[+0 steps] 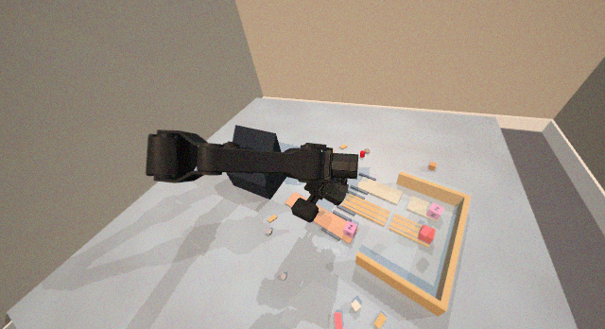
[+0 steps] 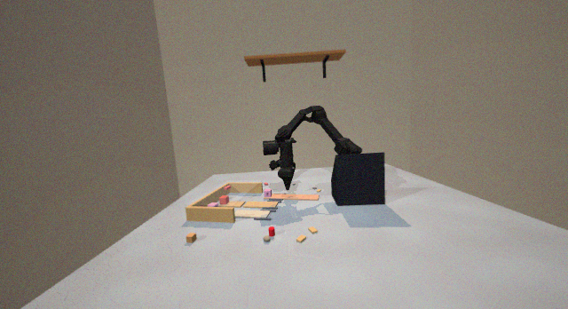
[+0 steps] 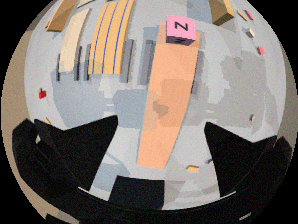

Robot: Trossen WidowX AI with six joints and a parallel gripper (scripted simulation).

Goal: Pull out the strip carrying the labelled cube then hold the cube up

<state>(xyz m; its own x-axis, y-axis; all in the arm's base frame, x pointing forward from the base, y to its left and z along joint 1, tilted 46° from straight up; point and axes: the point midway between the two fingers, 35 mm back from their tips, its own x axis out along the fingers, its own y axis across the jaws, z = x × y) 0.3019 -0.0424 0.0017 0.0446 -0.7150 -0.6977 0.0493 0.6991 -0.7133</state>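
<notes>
Fingers of the hand [image 3: 160, 137] are standing spread wide and released, gripping nothing, as the wrist view is showing: its two dark prongs are flanking the near end of the salmon strip [image 3: 168, 99] without touching it. In the exterior view the hand [image 2: 287, 183] is hanging point-down above the strip [image 2: 295, 196], clear of it, though the fingers are merging there into one dark tip and their spread is not readable. In the top view the hand [image 1: 326, 193] is largely hiding under the arm's wrist, which is also covering part of the strip [image 1: 331, 220].

Only the wrist view is making the letter legible: the pink labelled cube [image 3: 180, 28] is sitting on the far end of the strip and showing a "Z". In the top view that cube [image 1: 350, 229] is resting at the strip's end outside the open side of the wooden frame [image 1: 455, 244]; its marking is too small to read. In the exterior view the cube [image 2: 267, 193] is only a small pink speck.

Inside the frame the top view is showing a second pink cube [image 1: 435, 211] on a pale strip piece and a red cube [image 1: 426, 233] on a slatted piece [image 1: 409, 227], with gaps splitting those strips; the exterior view is squashing them together. Only the exterior view is taking in the wall shelf [image 2: 295, 58]; the dark base block [image 2: 358, 178] is showing in the top view too. Small scattered bits on the tabletop [image 1: 189, 253] are too tiny to identify.
</notes>
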